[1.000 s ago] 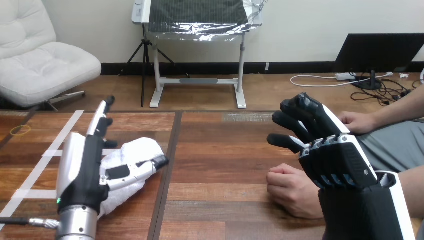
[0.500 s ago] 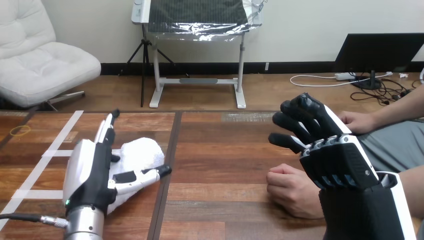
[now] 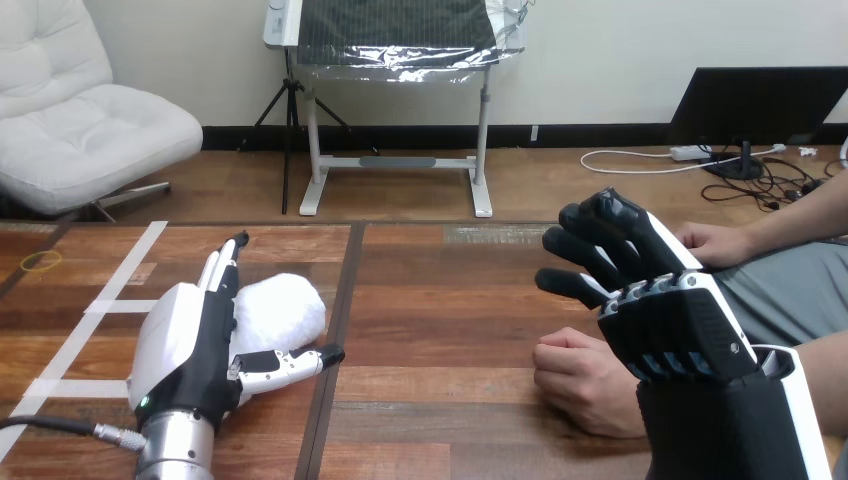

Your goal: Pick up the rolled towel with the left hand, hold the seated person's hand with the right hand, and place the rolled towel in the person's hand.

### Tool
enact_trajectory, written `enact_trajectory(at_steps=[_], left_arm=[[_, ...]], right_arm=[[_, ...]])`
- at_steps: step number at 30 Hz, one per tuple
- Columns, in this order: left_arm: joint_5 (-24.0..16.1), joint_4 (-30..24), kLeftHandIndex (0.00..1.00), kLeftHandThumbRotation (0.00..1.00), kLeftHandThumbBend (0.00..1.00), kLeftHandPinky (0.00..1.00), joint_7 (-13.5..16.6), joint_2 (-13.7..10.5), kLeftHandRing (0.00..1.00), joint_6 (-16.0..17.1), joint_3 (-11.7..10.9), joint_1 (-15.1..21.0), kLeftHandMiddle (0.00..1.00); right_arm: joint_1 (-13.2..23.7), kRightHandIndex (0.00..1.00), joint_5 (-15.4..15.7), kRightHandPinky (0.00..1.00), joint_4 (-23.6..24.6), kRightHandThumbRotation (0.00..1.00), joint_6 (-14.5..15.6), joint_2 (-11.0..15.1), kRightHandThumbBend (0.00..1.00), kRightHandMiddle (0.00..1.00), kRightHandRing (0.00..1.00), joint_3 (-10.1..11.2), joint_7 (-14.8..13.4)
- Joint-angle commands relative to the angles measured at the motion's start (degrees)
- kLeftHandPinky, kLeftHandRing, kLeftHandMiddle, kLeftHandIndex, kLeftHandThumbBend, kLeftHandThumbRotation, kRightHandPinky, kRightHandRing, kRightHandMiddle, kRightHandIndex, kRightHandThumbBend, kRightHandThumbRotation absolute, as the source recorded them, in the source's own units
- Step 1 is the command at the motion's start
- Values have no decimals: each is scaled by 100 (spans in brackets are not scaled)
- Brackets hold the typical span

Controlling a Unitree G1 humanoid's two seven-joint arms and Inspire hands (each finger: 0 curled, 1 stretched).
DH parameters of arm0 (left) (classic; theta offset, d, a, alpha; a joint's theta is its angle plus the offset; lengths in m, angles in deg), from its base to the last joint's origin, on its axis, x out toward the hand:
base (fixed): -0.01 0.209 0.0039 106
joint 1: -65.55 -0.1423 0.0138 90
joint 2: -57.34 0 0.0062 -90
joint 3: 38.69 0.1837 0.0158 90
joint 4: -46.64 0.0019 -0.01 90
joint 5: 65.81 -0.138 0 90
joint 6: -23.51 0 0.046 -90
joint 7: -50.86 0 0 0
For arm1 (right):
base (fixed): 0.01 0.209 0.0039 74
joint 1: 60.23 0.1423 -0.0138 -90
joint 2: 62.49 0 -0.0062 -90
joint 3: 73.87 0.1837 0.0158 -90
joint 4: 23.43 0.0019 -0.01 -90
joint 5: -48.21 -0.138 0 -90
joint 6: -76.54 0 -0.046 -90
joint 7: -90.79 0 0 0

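Left hand is open: fingers straight, thumb out, nothing gripped. Rolled towel sits in the crook just beyond the thumb, right beside the fingers. I'd slide right, then curl around its middle. Long axis seems angled away-right, rounded end furthest from the palm. The near end's hidden.

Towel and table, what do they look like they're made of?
The towel looks like soft white terry cloth: matte, with a fuzzy, fluffy surface and rounded folds. The table looks like reddish-brown wood planks with visible grain, dark seams and a slight sheen. Whether it is solid wood or a wood-look laminate cannot be told.
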State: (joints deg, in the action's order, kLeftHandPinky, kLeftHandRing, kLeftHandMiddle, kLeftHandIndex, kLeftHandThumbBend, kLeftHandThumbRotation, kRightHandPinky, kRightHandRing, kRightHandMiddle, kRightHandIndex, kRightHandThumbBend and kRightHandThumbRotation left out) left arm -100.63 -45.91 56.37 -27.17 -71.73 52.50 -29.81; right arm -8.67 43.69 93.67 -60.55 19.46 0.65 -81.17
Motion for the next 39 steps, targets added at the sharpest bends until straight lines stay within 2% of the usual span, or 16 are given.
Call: enact_trajectory(at_steps=[1,12,24,29,31,39], left_arm=[[-295,34,95,25,99,78,212,-170,95,-57,161,460,97],[-473,195,96,22,100,96,429,-172,99,-93,257,546,99],[-279,-114,97,26,98,100,393,-94,100,-156,211,487,100],[-121,-250,98,27,98,93,354,-79,99,-111,165,454,100],[-24,-339,98,28,97,87,300,-61,98,-135,140,440,100],[371,-643,99,31,93,76,112,-5,95,-283,50,385,100]], right_arm=[[93,87,-22,77,251,100,-113,-13,93,87,85,-15,5],[67,87,-105,78,293,100,-81,82,95,88,86,-25,49],[34,87,-145,78,323,100,-43,121,95,88,86,-34,25],[36,87,-152,78,315,100,-39,111,95,88,86,-33,20],[47,87,-136,78,303,100,-50,98,94,88,86,-28,16],[79,87,-104,78,282,100,-53,79,93,88,85,-19,16]])
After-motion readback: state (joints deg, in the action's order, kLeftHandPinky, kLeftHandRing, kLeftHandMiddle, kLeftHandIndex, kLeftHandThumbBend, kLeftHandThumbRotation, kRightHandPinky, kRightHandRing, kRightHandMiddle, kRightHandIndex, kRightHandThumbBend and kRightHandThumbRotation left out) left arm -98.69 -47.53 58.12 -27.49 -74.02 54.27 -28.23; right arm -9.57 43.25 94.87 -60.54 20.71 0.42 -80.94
